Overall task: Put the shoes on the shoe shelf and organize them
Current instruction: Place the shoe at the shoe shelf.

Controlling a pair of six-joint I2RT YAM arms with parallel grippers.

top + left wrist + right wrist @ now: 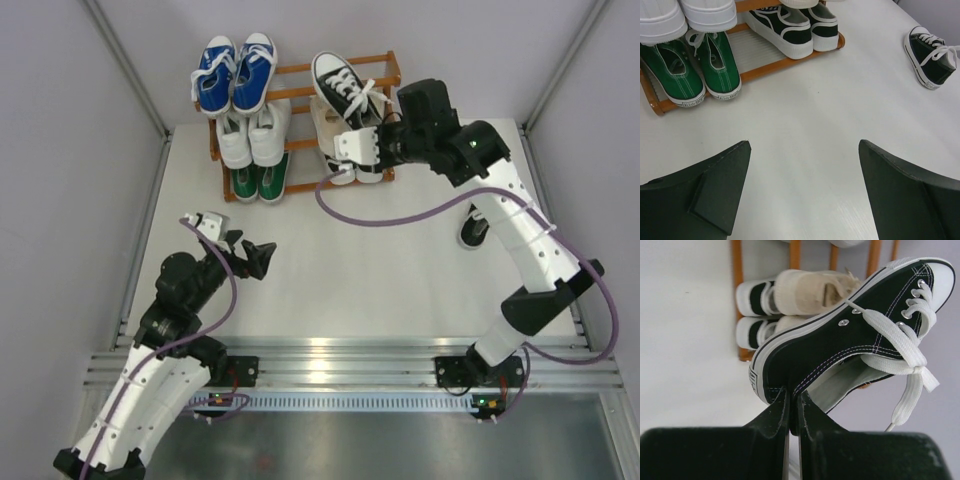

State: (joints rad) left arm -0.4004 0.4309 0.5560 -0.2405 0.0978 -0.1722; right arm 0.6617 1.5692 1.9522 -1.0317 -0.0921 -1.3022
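The shoe shelf (300, 72) stands at the table's far edge. Blue shoes (235, 72) sit on its top tier, plain white ones (253, 135) below them and green ones (258, 180) at the bottom left. On the right side are beige shoes (810, 292) and black-and-white shoes (790, 27). My right gripper (793, 400) is shut on the heel of a black canvas shoe (840, 340), holding it over the top tier's right side (345, 88). The other black canvas shoe (472, 225) lies on the table to the right. My left gripper (252, 250) is open with nothing in it, in front of the green shoes (690, 70).
A purple cable (400, 220) sags from the right arm across the table in front of the shelf. Grey walls with metal posts (125, 60) close in both sides. A metal rail (340, 355) runs along the near edge.
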